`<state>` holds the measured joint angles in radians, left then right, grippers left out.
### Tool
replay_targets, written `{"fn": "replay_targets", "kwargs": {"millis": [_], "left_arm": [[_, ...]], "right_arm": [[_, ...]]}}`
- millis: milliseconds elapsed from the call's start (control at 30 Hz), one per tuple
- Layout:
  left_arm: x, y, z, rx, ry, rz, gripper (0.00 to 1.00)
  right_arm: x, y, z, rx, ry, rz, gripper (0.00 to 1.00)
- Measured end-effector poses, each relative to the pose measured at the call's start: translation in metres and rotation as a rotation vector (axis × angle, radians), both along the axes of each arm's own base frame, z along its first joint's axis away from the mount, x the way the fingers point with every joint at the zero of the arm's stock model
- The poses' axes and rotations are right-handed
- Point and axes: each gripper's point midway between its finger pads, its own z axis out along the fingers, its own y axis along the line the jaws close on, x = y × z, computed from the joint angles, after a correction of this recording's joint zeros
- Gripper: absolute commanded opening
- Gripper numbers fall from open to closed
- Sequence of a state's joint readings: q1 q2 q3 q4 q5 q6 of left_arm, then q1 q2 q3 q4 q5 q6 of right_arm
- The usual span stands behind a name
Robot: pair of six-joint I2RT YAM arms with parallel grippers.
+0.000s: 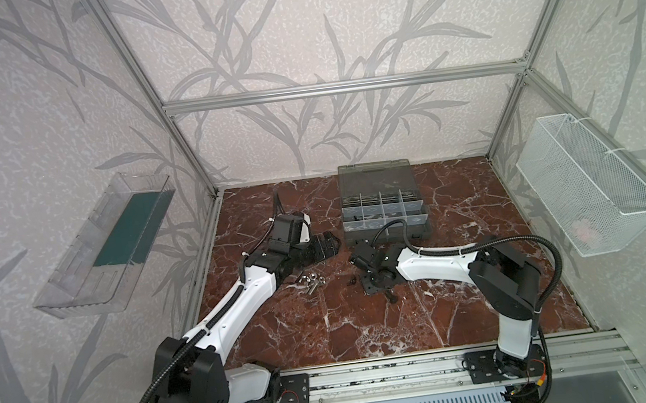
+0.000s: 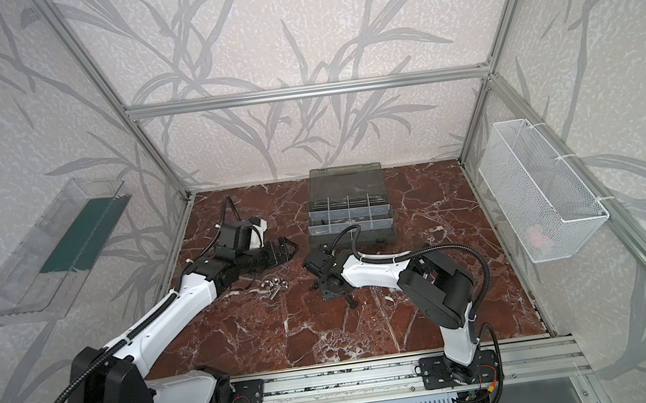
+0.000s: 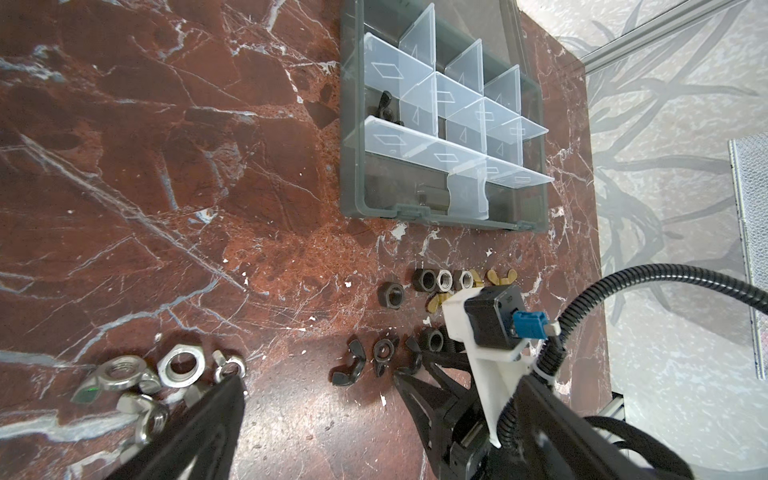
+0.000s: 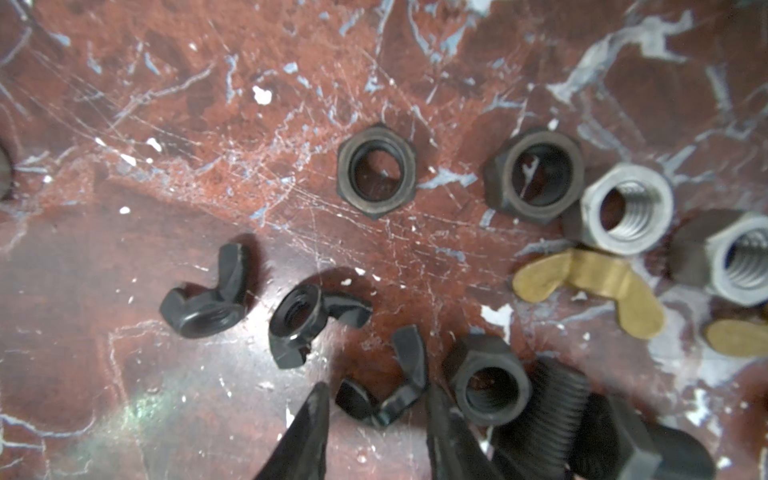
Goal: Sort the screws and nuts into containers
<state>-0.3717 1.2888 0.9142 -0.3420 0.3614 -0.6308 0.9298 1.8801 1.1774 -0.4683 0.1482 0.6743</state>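
Note:
My right gripper [image 4: 378,392] points down at the marble top, jaws narrowed round a black wing nut [image 4: 384,395] lying there. One finger touches a wing; a thin gap shows at the other. Beside it lie a black hex nut [image 4: 488,382] and a black screw [image 4: 552,407]. Further out are two more black wing nuts [image 4: 307,316], black hex nuts [image 4: 376,170], silver hex nuts [image 4: 627,208] and brass wing nuts [image 4: 590,282]. My left gripper [image 3: 320,382] hangs wide open and empty, silver nuts [image 3: 166,374] by one finger. The containers [image 3: 353,166] stand behind, lid [image 1: 377,177] up, a black wing nut [image 3: 384,108] in one compartment.
A clear tray with a green strip [image 1: 109,245] hangs on the left wall. A white wire basket [image 1: 587,182] hangs on the right wall. The right arm's cable loop [image 1: 389,228] rises just in front of the organiser case. An aluminium rail [image 1: 376,376] runs along the front edge.

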Motion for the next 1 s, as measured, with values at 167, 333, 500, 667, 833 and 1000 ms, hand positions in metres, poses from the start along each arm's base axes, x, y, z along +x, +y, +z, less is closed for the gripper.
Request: {"fn": "replay_targets", "kwargs": {"millis": [167,333,500,667,833,1000], "left_arm": [[0.0,0.001,0.0,-0.004,0.002,0.002,0.99],[0.002,0.003,0.0,-0.005,0.002,0.01,1.0],[0.005,0.006,0.002,-0.013,-0.001,0.021,0.99],[0.006,0.007,0.003,-0.019,-0.005,0.029,0.99],[0.007,0.007,0.004,-0.032,-0.004,0.03,0.99],[0.006,0.006,0.003,-0.042,0.001,0.028,1.0]], "right_arm": [[0.003,-0.001,0.0,0.002,0.0,-0.013,0.35],[0.01,-0.006,0.001,0.005,-0.001,-0.034,0.3],[0.015,-0.011,0.001,0.002,-0.001,-0.033,0.3],[0.019,-0.004,0.004,0.005,-0.004,-0.012,0.26],[0.021,0.0,0.002,0.003,-0.003,0.01,0.19],[0.02,-0.001,0.001,-0.004,0.0,0.017,0.18]]}}
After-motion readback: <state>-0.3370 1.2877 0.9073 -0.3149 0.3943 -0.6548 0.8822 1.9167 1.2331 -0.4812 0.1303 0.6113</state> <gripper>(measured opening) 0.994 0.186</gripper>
